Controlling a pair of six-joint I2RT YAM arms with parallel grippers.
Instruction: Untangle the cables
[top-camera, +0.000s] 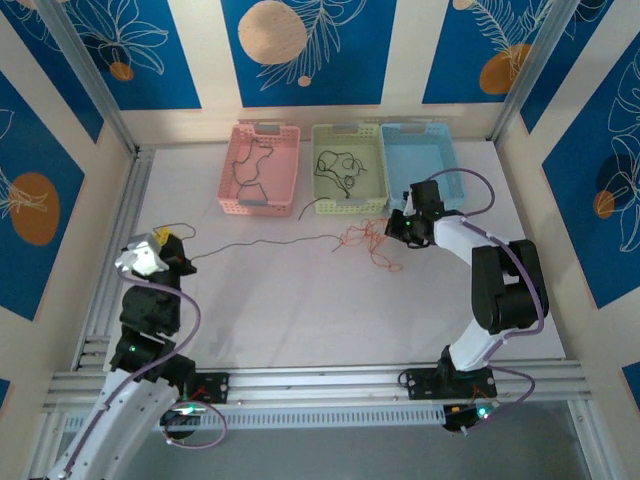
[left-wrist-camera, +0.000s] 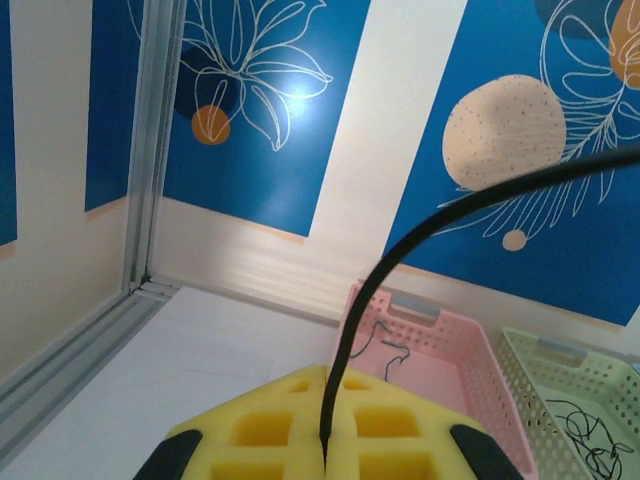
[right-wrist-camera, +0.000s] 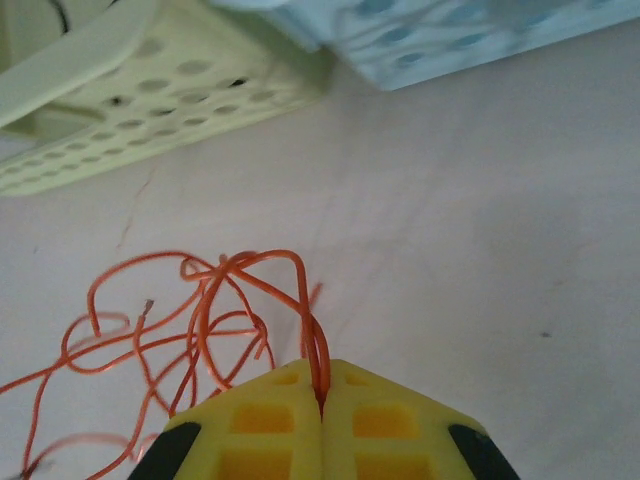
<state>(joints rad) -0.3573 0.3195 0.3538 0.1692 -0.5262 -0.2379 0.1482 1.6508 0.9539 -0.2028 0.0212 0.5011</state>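
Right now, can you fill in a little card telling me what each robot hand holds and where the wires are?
Left gripper: shut on the black cable
Right gripper: shut on the orange cable
Black cable: runs across the table to the orange tangle
Orange cable: loose tangle in front of the green basket
Pink basket: thin dark cable inside
Green basket: dark tangle inside
Blue basket: right of the green one

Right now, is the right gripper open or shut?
Shut: in the right wrist view the right gripper has its yellow pads pressed together, pinching the orange cable.
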